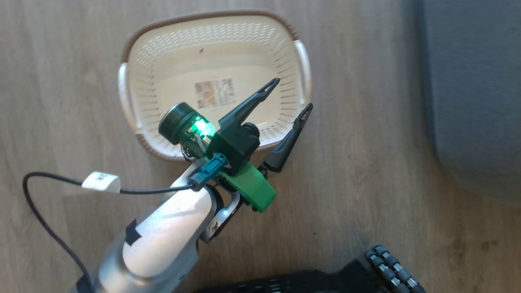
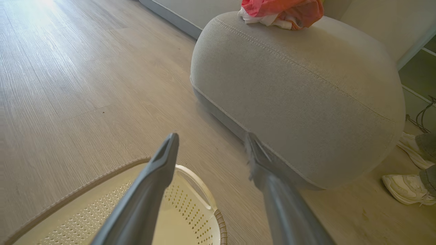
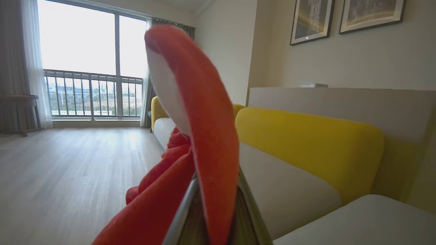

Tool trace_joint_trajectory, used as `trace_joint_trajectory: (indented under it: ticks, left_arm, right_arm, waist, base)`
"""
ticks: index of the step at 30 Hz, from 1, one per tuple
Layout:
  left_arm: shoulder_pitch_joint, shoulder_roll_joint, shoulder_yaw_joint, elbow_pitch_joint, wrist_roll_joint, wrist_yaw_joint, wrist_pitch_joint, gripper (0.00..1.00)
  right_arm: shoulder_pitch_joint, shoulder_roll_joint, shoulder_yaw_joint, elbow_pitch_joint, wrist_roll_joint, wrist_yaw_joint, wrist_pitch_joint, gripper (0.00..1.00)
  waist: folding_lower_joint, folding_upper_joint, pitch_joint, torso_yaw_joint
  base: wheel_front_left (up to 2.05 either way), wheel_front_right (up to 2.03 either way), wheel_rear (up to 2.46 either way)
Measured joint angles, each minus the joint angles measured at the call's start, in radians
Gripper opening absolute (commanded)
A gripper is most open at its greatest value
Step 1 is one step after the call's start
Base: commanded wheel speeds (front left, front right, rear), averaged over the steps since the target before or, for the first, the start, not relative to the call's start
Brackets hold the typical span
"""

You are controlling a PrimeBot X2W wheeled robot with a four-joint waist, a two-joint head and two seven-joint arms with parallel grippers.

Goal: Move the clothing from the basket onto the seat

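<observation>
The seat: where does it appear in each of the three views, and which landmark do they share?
Head view: the seat lies along the right edge, grey.
Left wrist view: centre and right, clothing on top.
Right wrist view: pale cushion, lower right, probably the same.
Shared landmark: the wooden floor.

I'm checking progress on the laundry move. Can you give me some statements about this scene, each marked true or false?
1. The basket holds no clothing. True.
2. The left gripper is shut on a garment. False: it is open and empty, above the basket.
3. The right gripper pinches red fabric. True.
4. The seat is bare. False: a red and white bundle lies on top of it.
5. The basket stands on the seat. False: it stands on the wooden floor beside the seat.
</observation>
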Motion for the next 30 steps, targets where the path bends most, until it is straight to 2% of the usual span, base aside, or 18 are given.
trace_joint_trajectory:
  ticks: [4, 7, 9, 11, 12, 15, 17, 18, 19, 20, 21, 22, 26, 30]
  left_arm:
    - [0.000, 0.006, 0.000, -0.003, 0.000, 0.001, -0.001, 1.00]
    - [0.000, 0.021, 0.002, -0.008, 0.000, 0.010, 0.002, 1.00]
    - [0.000, 0.027, 0.001, -0.014, 0.000, 0.012, 0.008, 1.00]
    - [0.000, 0.027, -0.002, -0.024, 0.000, 0.017, 0.017, 1.00]
    - [0.000, 0.027, -0.002, -0.027, 0.000, 0.018, 0.020, 1.00]
    - [0.000, 0.027, -0.005, -0.032, 0.000, 0.022, 0.037, 1.00]
    - [0.000, 0.029, -0.005, -0.040, 0.000, 0.027, 0.046, 1.00]
    - [0.000, 0.032, -0.005, -0.041, 0.000, 0.031, 0.046, 1.00]
    - [0.001, 0.036, -0.003, -0.041, 0.000, 0.034, 0.047, 1.00]
    - [0.001, 0.041, -0.001, -0.043, 0.000, 0.034, 0.052, 1.00]
    - [0.002, 0.046, 0.001, -0.045, -0.003, 0.035, 0.053, 1.00]
    - [0.005, 0.051, 0.003, -0.047, -0.007, 0.038, 0.053, 1.00]
    - [0.029, 0.058, 0.017, -0.052, -0.027, 0.051, 0.053, 1.00]
    - [0.053, 0.056, 0.023, -0.048, -0.047, 0.053, 0.042, 1.00]
  right_arm:
    - [-0.085, -0.126, -0.087, 0.080, -0.092, 0.000, 0.018, 0.00]
    - [-0.106, -0.149, -0.159, 0.155, -0.129, 0.000, 0.025, 0.00]
    - [-0.073, -0.134, -0.181, 0.213, -0.144, 0.000, 0.017, 0.00]
    - [0.000, -0.093, -0.199, 0.265, -0.149, 0.000, -0.017, 0.22]
    - [0.043, -0.066, -0.207, 0.295, -0.153, 0.000, -0.038, 0.27]
    - [0.154, 0.015, -0.223, 0.383, -0.166, 0.000, -0.106, 0.25]
    - [0.182, 0.038, -0.245, 0.422, -0.175, 0.000, -0.151, 0.23]
    - [0.181, 0.040, -0.254, 0.437, -0.181, 0.000, -0.171, 0.26]
    - [0.180, 0.040, -0.259, 0.449, -0.190, 0.000, -0.189, 0.35]
    - [0.177, 0.039, -0.263, 0.459, -0.199, 0.000, -0.203, 0.48]
    - [0.176, 0.038, -0.266, 0.471, -0.208, 0.000, -0.216, 0.87]
    - [0.176, 0.038, -0.270, 0.484, -0.215, 0.000, -0.233, 1.00]
    - [0.174, 0.036, -0.259, 0.543, -0.233, 0.000, -0.260, 1.00]
    - [0.178, 0.022, -0.184, 0.577, -0.247, 0.000, -0.285, 1.00]
  waist:
    - [-0.0002, 0.0001, 0.029, 0.036]
    - [-0.0001, 0.0001, 0.052, 0.036]
    - [-0.0002, 0.0001, 0.062, 0.024]
    - [-0.0002, 0.0001, 0.072, 0.010]
    - [-0.0002, 0.0001, 0.077, 0.003]
    - [0.0000, 0.0001, 0.090, -0.011]
    - [-0.0001, 0.0001, 0.095, -0.012]
    - [0.0000, 0.0000, 0.094, -0.012]
    - [-0.0001, 0.0001, 0.091, -0.012]
    - [-0.0002, 0.0001, 0.086, -0.012]
    - [-0.0003, 0.0001, 0.082, -0.013]
    - [-0.0003, 0.0001, 0.076, -0.013]
    - [-0.0003, 0.0001, 0.048, -0.023]
    - [-0.0003, 0.0001, 0.007, -0.038]
  base:
    - [0.00, 0.00, 0.00]
    - [0.00, 0.00, 0.00]
    - [0.00, 0.00, 0.00]
    - [0.00, 0.00, 0.00]
    - [0.00, 0.00, 0.00]
    - [0.00, 0.00, 0.00]
    - [0.00, 0.00, 0.00]
    - [0.00, 0.00, 0.00]
    - [0.00, 0.00, 0.00]
    - [0.00, 0.00, 0.00]
    - [0.00, 0.00, 0.00]
    - [0.00, 0.00, 0.00]
    - [0.00, 0.00, 0.00]
    - [0.00, 0.00, 0.00]
